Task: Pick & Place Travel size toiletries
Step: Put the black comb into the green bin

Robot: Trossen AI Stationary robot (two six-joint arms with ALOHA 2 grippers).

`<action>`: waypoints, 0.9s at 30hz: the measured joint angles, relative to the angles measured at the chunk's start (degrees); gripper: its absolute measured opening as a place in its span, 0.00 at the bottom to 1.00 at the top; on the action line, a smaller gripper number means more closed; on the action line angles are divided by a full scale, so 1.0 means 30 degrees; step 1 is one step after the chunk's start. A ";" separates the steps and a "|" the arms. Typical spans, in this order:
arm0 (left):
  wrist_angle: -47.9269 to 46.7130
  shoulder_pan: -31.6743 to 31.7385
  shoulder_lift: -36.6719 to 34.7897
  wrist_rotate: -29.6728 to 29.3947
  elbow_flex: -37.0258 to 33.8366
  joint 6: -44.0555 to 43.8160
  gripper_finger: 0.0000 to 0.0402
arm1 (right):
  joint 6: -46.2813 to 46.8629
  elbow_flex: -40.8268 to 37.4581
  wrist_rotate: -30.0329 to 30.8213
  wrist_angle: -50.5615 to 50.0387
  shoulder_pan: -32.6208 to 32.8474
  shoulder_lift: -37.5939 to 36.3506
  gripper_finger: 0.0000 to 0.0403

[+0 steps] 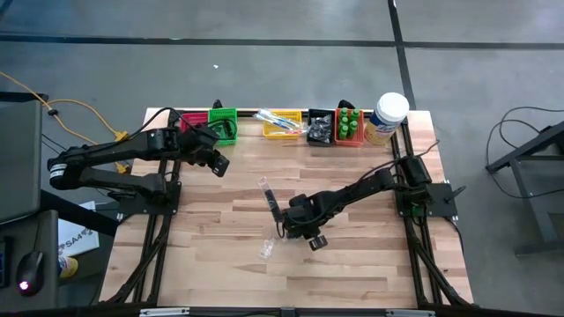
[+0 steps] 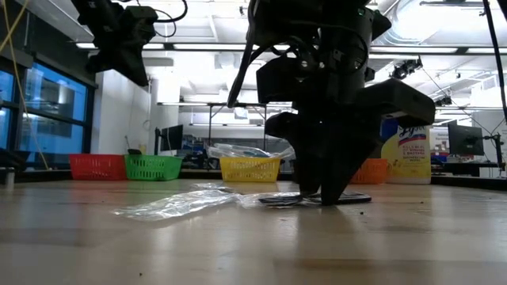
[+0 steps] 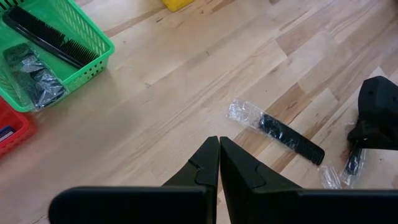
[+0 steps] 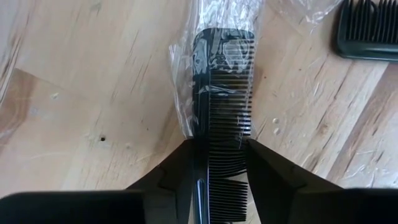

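Note:
A black comb (image 4: 222,93), in a clear wrapper (image 2: 178,204), lies flat on the wooden table near the middle. My right gripper (image 4: 221,155) stands over it, pointing steeply down, shut on it. A second wrapped black comb (image 3: 289,138) lies flat close by, toward the far side. My left gripper (image 3: 219,149) is shut on nothing and hangs in the air at the table's far left, near the green bin (image 1: 223,126). My right gripper pinches the black comb between its two fingers, one finger on the spine edge (image 4: 196,140) and one on the teeth edge (image 4: 247,140), through the wrapper. The fingers come from above and lie across the comb. The comb lies flat on the table.
Along the far edge stand a red bin (image 1: 196,119), the green bin with a comb and dark puffs, a yellow bin (image 1: 284,123), a black bin (image 1: 320,128), an orange bin (image 1: 350,126) with green bottles, and a large white jar (image 1: 388,114).

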 joint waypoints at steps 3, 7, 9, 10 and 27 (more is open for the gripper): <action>-0.0002 0.0000 0.0000 0.0001 0.0000 0.0000 0.02 | 0.0034 -0.0015 -0.0013 -0.0060 0.0000 -0.0165 0.28; 0.0000 0.0000 0.0000 -0.0004 0.0000 -0.0051 0.02 | 0.0137 -0.0022 0.0023 -0.0147 0.0000 -0.0268 0.29; 0.0000 -0.0003 0.0000 0.0003 0.0000 -0.0058 0.02 | 0.0591 -0.0029 0.0026 -0.0180 0.0000 -0.0277 0.30; 0.0000 0.0000 0.0000 0.0003 0.0000 -0.0058 0.02 | 0.0852 -0.0029 0.0032 -0.0202 0.0000 -0.0282 0.30; -0.0004 0.0000 0.0007 0.0003 0.0000 -0.0044 0.02 | 0.2031 -0.0030 0.0482 -0.1476 -0.0213 -0.1834 0.13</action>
